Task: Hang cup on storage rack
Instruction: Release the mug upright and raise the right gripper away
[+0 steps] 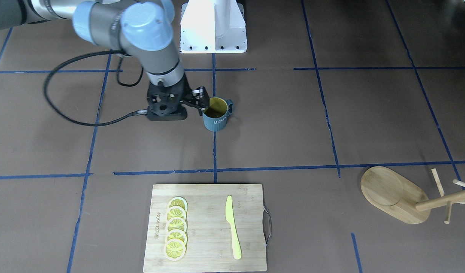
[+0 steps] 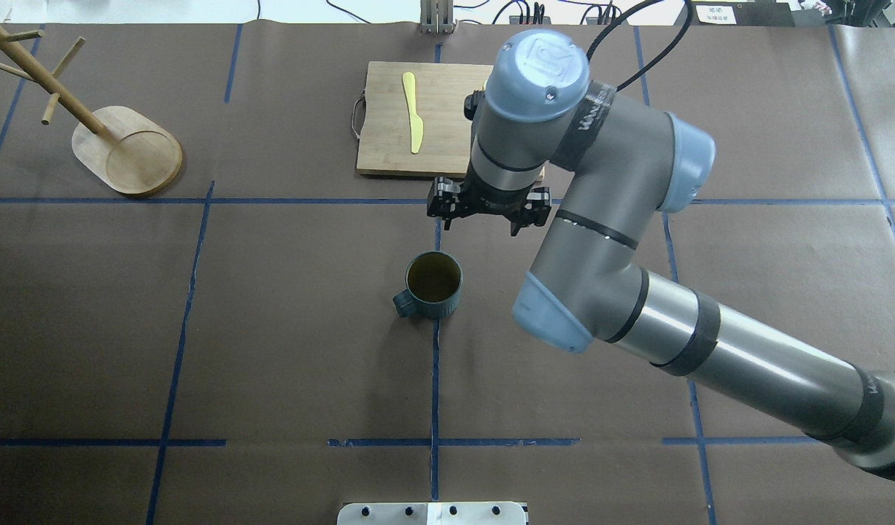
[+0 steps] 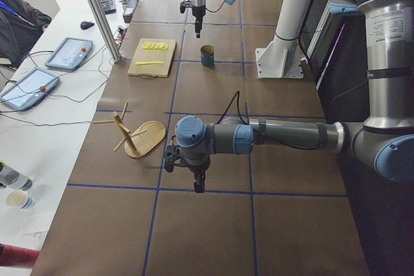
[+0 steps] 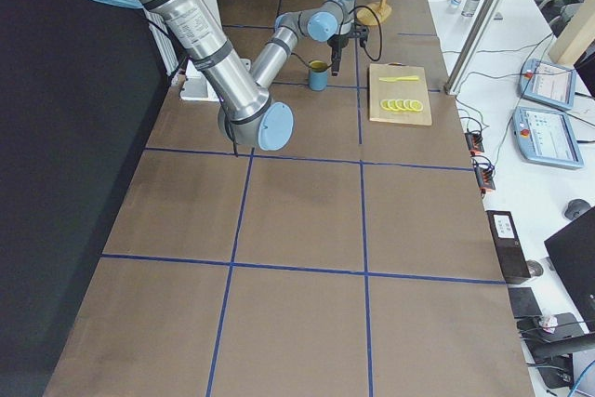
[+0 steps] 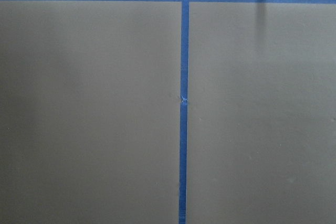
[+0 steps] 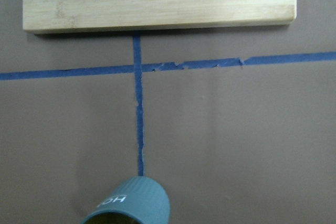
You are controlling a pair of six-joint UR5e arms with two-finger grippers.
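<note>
1. Overhead exterior shows the right gripper (image 2: 486, 211) pointing down over bare table (image 2: 272, 328). Its jaws are spread wide and hold nothing. The right wrist view shows no fingers, only the cup's smooth wall at its bottom edge.
2. The cup (image 2: 432, 284) stands upright on the table just on the robot's side of that claw, apart from it. Its mouth is up and its handle is turned toward the robot's left. The cutting board (image 2: 389, 138) lies on the claw's far side.
3. The storage rack (image 2: 126, 149) stands well apart at the far left, with nothing on its pegs.
4. The left gripper (image 3: 197, 182) hangs near the rack. Whether it is wide or narrow I cannot tell.
5. By my judgement this is the approach, with the grasp not yet made. Next the claw needs to come over the cup, descend, and close on its wall, leaving the handle free for a peg.
</note>
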